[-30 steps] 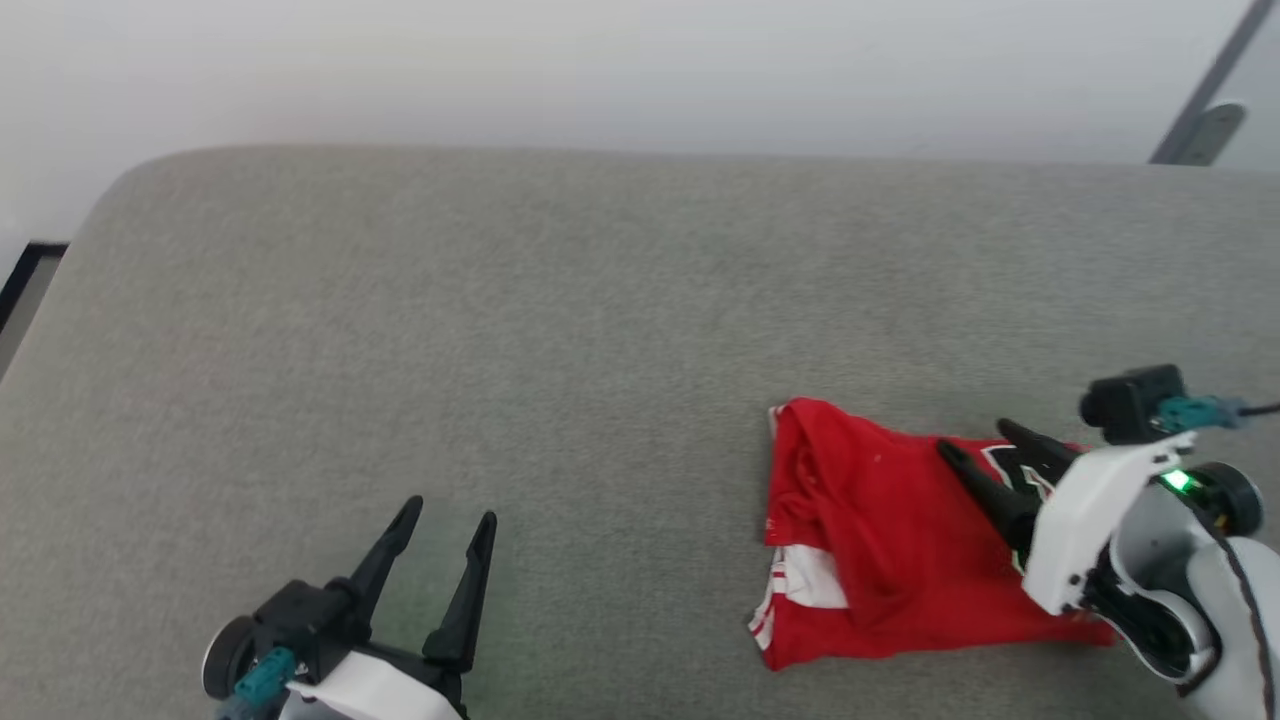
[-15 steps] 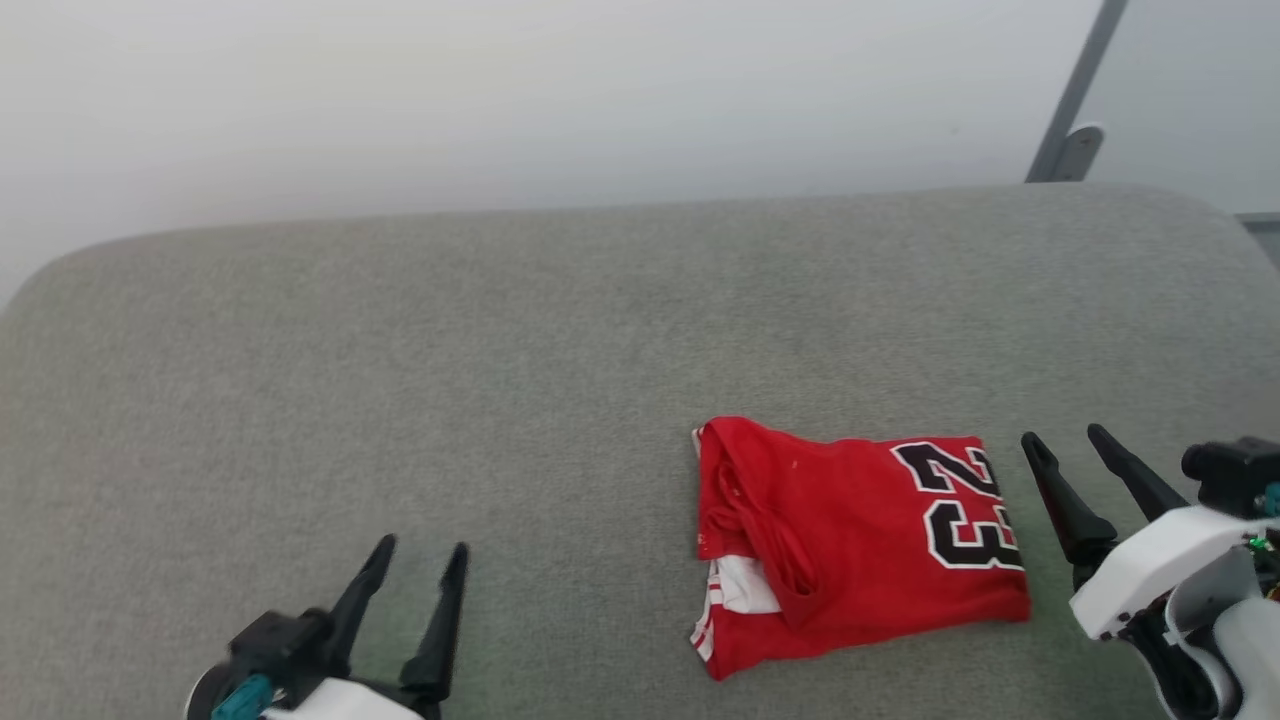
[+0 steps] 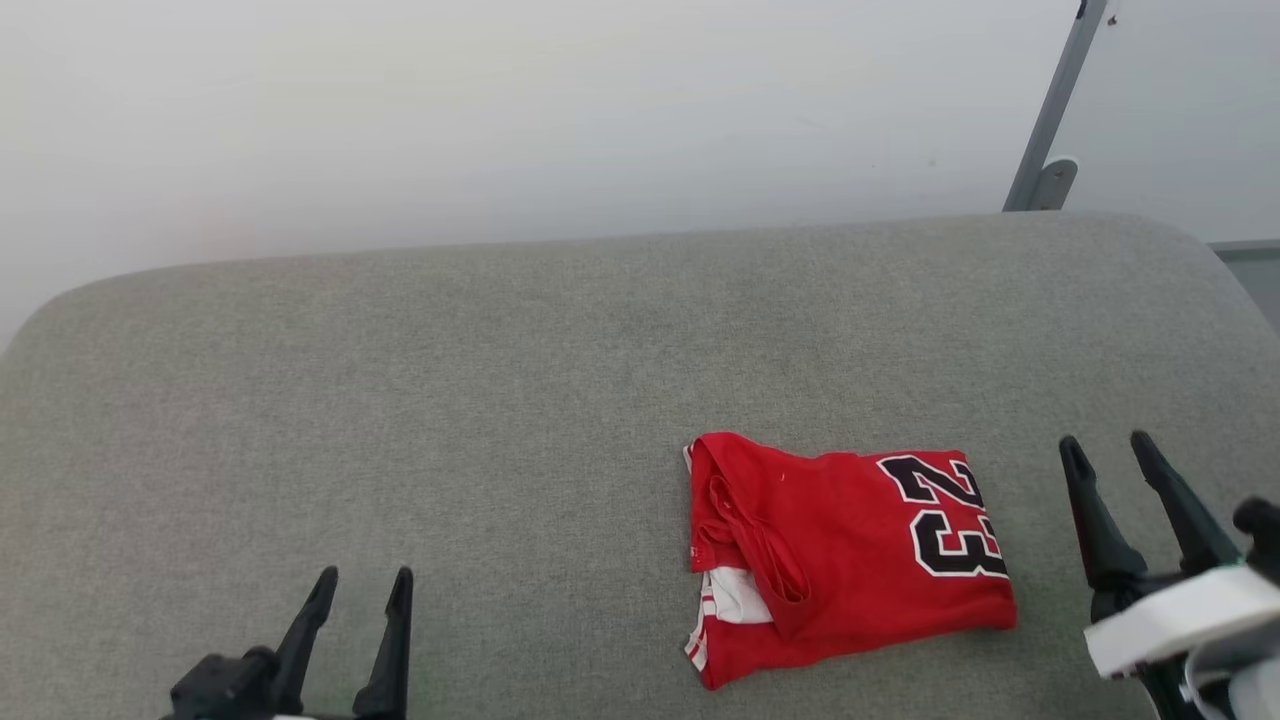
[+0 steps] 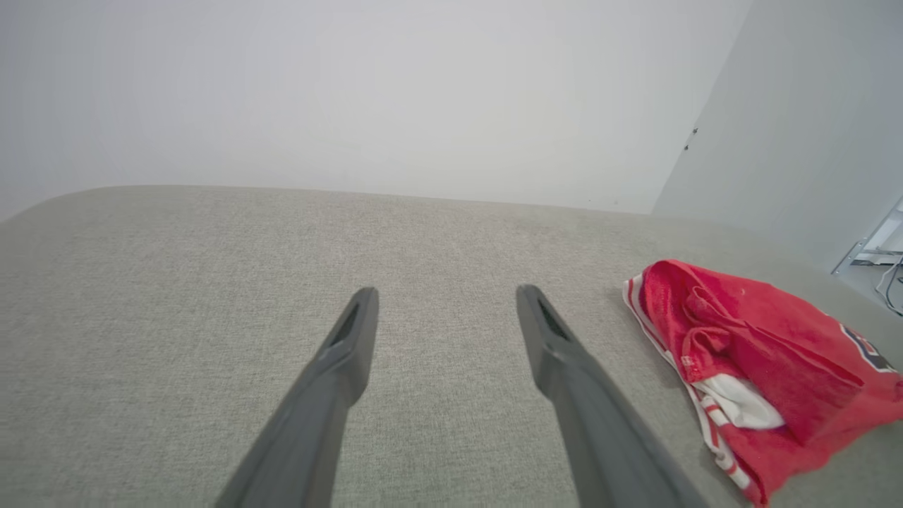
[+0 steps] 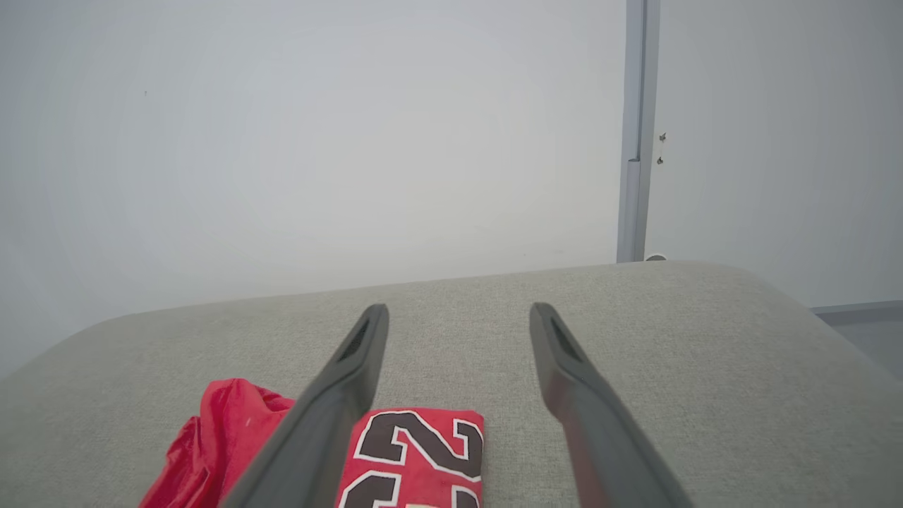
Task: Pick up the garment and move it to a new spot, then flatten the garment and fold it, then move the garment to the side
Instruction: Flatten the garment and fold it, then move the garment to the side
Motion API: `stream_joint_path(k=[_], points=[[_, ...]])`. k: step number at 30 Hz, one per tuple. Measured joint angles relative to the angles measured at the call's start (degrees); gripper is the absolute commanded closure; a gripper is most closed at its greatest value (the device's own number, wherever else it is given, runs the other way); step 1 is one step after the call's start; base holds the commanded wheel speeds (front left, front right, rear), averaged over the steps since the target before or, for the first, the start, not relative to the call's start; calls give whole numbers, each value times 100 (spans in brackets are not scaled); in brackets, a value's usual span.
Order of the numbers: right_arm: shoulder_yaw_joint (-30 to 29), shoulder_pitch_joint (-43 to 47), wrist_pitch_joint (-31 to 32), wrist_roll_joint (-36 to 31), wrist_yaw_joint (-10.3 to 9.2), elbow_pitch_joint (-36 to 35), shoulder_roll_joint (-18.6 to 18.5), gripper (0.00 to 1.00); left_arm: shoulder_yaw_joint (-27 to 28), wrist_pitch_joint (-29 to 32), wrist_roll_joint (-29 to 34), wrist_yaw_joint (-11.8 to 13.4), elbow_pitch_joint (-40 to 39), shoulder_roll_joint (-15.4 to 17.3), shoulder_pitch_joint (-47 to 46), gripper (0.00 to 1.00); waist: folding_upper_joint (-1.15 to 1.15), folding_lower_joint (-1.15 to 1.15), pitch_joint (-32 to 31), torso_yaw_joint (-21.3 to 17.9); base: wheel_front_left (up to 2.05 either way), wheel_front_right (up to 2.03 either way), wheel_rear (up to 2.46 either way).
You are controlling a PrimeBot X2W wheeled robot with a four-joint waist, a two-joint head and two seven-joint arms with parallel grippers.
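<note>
I'm seeing the jersey lying folded into a rough rectangle on the grey fabric-covered tabletop, right of centre, with its black 23 facing up at the right end. My right tool is sitting just beside that end, not touching it, fingers spread and gripping nothing. My left tool is resting well apart at the lower left, likewise released and empty.
</note>
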Motion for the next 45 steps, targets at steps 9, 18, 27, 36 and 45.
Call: stream_joint_path(k=[9,18,27,36,45], points=[[-567,723,-1,-470,0,-533,272,0,314,0,141,0,-414,-97,449,0,0,0,-72,105,0,0,0],[-965,1246,-1,-609,0,-906,416,0,517,0,261,0,-798,-165,896,0,0,0,-77,245,0,0,0],[-1063,1426,-1,-609,0,-990,503,0,514,0,260,0,-836,-138,926,0,0,0,-79,316,0,0,0],[-1054,1227,352,-549,0,-812,323,0,247,0,260,0,-753,-89,736,0,0,0,-1,403,0,0,0],[-726,500,2167,-560,0,-603,-376,0,-125,0,193,0,-534,-69,-74,0,0,0,536,567,0,0,0]])
